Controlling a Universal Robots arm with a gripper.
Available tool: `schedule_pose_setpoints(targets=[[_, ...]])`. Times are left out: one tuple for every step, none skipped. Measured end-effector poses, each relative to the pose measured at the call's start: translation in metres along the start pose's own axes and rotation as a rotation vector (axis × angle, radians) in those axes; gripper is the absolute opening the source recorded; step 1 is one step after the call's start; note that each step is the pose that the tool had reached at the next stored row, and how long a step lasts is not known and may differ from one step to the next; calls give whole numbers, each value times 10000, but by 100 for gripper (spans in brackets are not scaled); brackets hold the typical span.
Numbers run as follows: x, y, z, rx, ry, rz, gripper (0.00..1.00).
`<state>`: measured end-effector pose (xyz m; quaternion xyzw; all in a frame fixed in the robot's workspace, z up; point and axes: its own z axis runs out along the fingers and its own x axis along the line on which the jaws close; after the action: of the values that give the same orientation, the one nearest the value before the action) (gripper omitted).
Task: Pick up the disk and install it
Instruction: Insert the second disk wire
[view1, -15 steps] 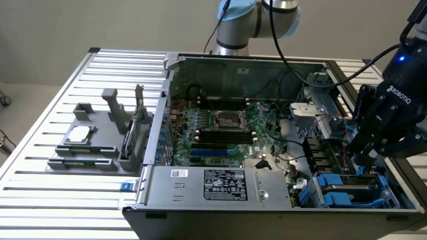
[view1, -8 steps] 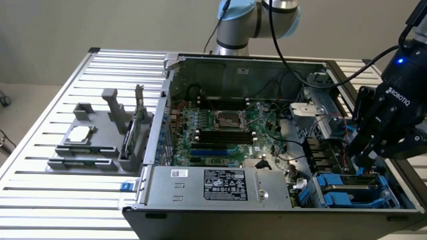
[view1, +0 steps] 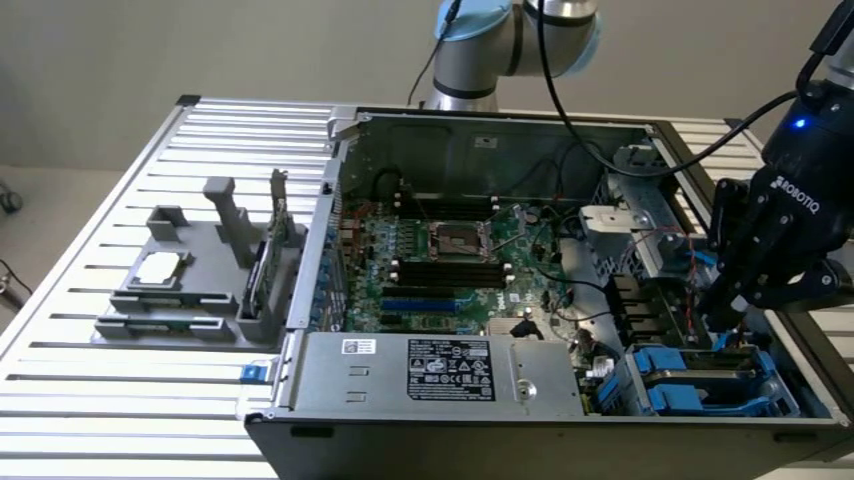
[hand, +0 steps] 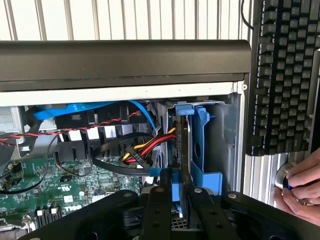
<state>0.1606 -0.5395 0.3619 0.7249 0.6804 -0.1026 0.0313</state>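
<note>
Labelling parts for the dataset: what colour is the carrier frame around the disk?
Blue. The disk carrier shows best in the wrist view, standing in the case bay.

A slatted metal table (view1: 94, 300) is seen carrying an open computer case (view1: 534, 420). On the exterior view's left of the case, a grey fixture (view1: 174, 290) is laid on the slats. A black keyboard (hand: 287, 75) is placed just beside the case.

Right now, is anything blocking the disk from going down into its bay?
Nothing visible does. The gripper holds the disk on edge in its blue carrier, already partly inside the drive bay; the cables lie beside it.
</note>
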Motion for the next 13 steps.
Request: schedule_pose_setpoints(targets=[[0,0,0,-2,-1,-4,21],[0,0,0,-3,-1,-7,21],[0,0,1,-4,-1,-9,21],[0,0,1,-4,-1,-11,18],[0,0,1,-5,-1,-13,16],[0,0,1,-6,-1,-15,16],[0,0,1,-6,-2,-17,16],[0,0,1,-7,-2,-19,16],[0,0,1,-7,-2,-23,16],[0,0,2,-9,-2,-31,16],[0,0,2,-10,-3,-40,16],[1,0,3,-13,-5,-53,16],[0,1,6,-17,-3,-72,16]])
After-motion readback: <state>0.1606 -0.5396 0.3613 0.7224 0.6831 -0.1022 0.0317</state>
